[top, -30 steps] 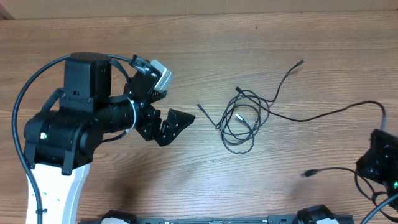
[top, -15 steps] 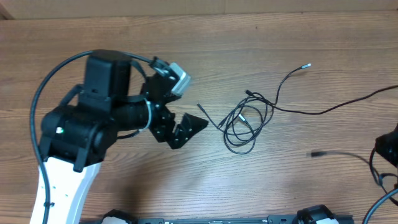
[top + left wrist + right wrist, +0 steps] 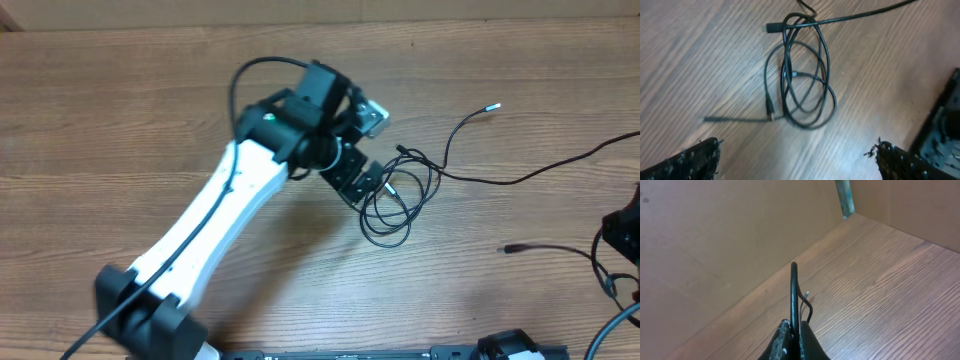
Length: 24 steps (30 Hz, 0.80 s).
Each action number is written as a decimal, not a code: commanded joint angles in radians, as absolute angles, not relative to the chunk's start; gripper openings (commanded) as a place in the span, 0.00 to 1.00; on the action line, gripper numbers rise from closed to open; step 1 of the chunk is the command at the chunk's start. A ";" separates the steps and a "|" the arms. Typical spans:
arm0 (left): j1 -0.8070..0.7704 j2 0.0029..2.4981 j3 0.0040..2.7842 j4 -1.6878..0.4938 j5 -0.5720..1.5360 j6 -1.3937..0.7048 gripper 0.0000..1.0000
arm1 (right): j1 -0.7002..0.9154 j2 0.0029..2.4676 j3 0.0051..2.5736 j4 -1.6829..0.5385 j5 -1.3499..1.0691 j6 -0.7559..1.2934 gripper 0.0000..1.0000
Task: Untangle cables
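Left gripper [image 3: 797, 161] jaws wide apart, nothing in them, both fingertips at the bottom corners of the wrist view with the cables [image 3: 785, 75] straight ahead between them

Cables lie as a loose oval bundle on the table [image 3: 150, 120], centre-right in the overhead view, touching or just beside the left gripper's tip, can't tell which

Bundle long axis runs away from the left gripper, roughly square to the line between its fingertips, so the fingers would close across the narrow width; overhead, that axis runs near-to-far across the table, leaning a little right at the far end

Short straight end [image 3: 735, 119] sticks out sideways from the near part of the bundle, pointing left in the wrist view

One long strand [image 3: 515, 182] leaves the far end of the bundle and heads right toward the right arm; a free tail ends in a plug tip [image 3: 487, 105] pointing up-right

Right gripper [image 3: 792, 341] closed, clamped on a thin black cord [image 3: 794, 290] that rises from between its fingers; well apart from the bundle, off at the right edge

Left arm is clearly the nearer one to the bundle; judgement: next move is a pinch on the bundle by the left while the right holds its cord taut
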<state>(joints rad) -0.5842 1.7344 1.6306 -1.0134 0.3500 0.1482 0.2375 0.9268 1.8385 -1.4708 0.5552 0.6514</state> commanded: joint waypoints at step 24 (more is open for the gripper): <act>-0.662 2.027 1.639 -0.826 0.042 -0.126 1.00 | 0.240 0.926 1.847 -1.494 0.529 0.655 0.04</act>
